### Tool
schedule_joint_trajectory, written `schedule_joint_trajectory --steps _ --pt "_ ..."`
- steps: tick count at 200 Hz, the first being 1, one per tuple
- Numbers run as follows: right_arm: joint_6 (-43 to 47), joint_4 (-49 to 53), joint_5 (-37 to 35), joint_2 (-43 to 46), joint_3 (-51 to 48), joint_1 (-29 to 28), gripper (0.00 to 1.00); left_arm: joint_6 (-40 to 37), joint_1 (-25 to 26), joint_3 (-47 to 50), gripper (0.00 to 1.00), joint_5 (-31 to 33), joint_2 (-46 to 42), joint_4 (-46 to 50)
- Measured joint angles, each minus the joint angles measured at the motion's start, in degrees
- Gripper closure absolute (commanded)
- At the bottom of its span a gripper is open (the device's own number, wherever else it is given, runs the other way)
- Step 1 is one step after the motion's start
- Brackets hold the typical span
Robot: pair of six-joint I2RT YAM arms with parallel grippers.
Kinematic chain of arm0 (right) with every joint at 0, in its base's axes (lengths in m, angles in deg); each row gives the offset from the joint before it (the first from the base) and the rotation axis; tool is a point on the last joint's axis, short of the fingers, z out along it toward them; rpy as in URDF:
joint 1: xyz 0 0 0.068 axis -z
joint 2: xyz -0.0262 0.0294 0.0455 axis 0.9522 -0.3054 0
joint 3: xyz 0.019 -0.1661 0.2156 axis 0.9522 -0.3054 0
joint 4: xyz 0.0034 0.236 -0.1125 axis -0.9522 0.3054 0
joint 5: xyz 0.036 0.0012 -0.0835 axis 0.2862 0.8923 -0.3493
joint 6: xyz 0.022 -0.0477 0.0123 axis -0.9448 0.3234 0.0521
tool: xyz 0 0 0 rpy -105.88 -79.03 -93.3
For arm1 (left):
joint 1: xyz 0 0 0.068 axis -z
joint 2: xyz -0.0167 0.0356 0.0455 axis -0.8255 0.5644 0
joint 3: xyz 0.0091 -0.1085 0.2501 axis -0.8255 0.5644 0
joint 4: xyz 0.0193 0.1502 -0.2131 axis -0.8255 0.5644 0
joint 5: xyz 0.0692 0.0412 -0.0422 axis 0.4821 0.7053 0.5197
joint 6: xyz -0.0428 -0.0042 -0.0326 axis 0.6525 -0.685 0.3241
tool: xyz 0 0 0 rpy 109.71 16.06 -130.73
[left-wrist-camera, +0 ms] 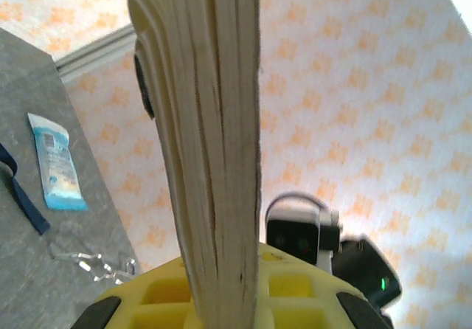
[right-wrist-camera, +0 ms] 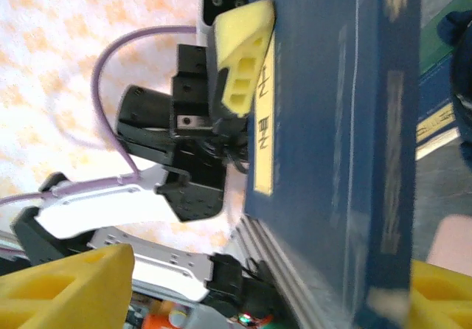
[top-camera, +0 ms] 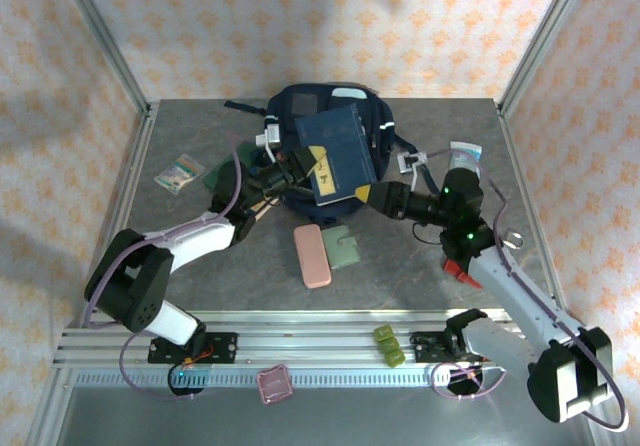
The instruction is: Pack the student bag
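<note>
We log the student bag (top-camera: 300, 101) as navy with white trim, at 12 o'clock on the mottled grey table (top-camera: 420, 276). Booklets (top-camera: 340, 151) navy, yellow edge strip, cream page edges. Case (top-camera: 312, 256) pink; wallet (top-camera: 345, 248) at its 3 o'clock grey-green. Packet (top-camera: 465, 152) at 2 o'clock white and light blue. Walls (top-camera: 300, 26) cream, orange floral repeat. Left gripper (left-wrist-camera: 221, 303) pads (left-wrist-camera: 295, 299) yellow; right gripper (right-wrist-camera: 254, 288) fingers (right-wrist-camera: 66, 285) yellow too. Cables (top-camera: 232, 181) purple.
</note>
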Motion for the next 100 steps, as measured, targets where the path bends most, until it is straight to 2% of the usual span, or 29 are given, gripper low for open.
schedule_joint_trajectory --steps 26,40,46,66,68,74,91,100 --pt "-4.76 -6.14 -6.51 1.55 -3.34 -1.77 0.24 3.54 2.34 0.02 1.0 3.72 2.69 -5.16" --pt "-6.73 -8.96 -9.92 1.33 -4.09 -2.25 0.3 4.79 4.39 0.02 1.0 5.18 3.8 -7.19" --pt "-7.63 -10.08 -11.21 1.22 -4.39 -2.43 0.37 5.22 5.35 0.02 1.0 5.88 4.13 -7.78" --pt "-9.86 -13.7 -14.38 0.37 -5.27 -2.78 0.78 5.79 8.2 0.04 1.0 8.52 4.76 -9.29" --pt "-9.86 -13.86 -14.82 0.31 -5.29 -2.8 0.84 5.79 8.31 0.04 0.98 8.83 4.76 -9.31" --pt "-10.29 -14.43 -15.41 0.0 -5.35 -2.75 1.0 5.84 8.52 0.07 0.85 9.51 4.76 -9.55" --pt "-10.93 -14.19 -16.81 -0.74 -5.33 -3.06 1.0 5.62 8.68 0.17 0.49 11.04 4.72 -10.69" --pt "-10.4 -12.94 -17.68 -0.83 -5.33 -3.21 1.0 5.27 8.57 0.24 0.41 11.26 4.7 -10.56"
